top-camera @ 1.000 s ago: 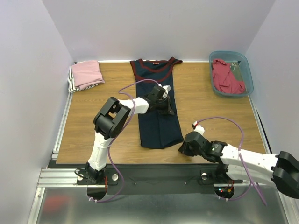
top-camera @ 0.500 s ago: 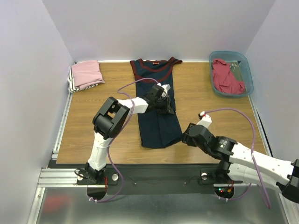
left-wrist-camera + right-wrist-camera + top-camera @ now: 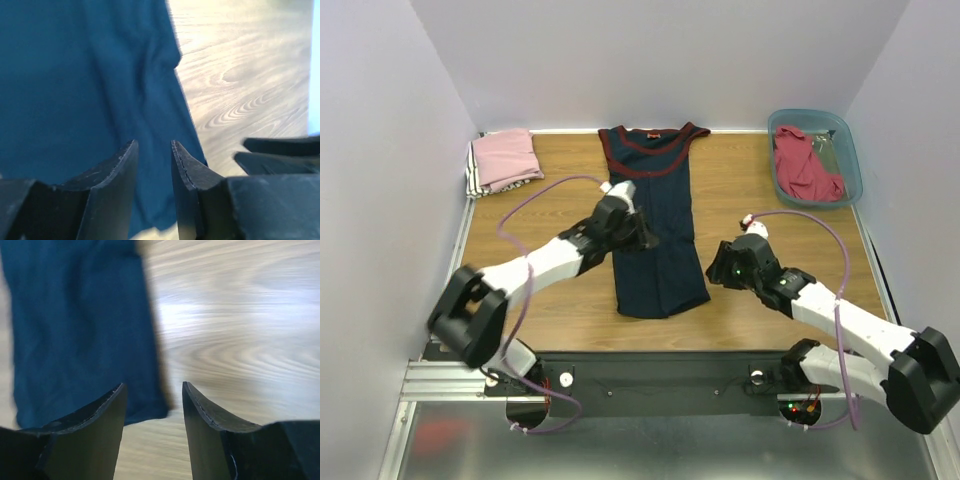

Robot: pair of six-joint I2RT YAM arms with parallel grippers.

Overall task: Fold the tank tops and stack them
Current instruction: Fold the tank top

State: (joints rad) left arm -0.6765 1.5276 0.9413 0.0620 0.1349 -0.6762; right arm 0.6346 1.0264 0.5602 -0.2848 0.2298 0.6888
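Left fingers point(image 3: 119, 167) and right fingers point(image 3: 102, 410) stand apart, empty, by the navy maroon-trimmed cloth jersey point(image 3: 662, 265), narrowed lengthwise at the centre of the desk point(image 3: 555, 300). We count the folded pink top point(image 3: 506, 158) at ten o'clock done; the red top point(image 3: 804, 168) waits at two o'clock.

A robotics lab test cell: plain pale walls point(image 3: 650, 60) box in a wood-grain bench point(image 3: 760, 200) set on aluminium rails point(image 3: 430, 378). The left arm point(image 3: 545, 262) and right arm point(image 3: 840, 320) are bolted at its near edge, trailing purple cables point(image 3: 525, 200).
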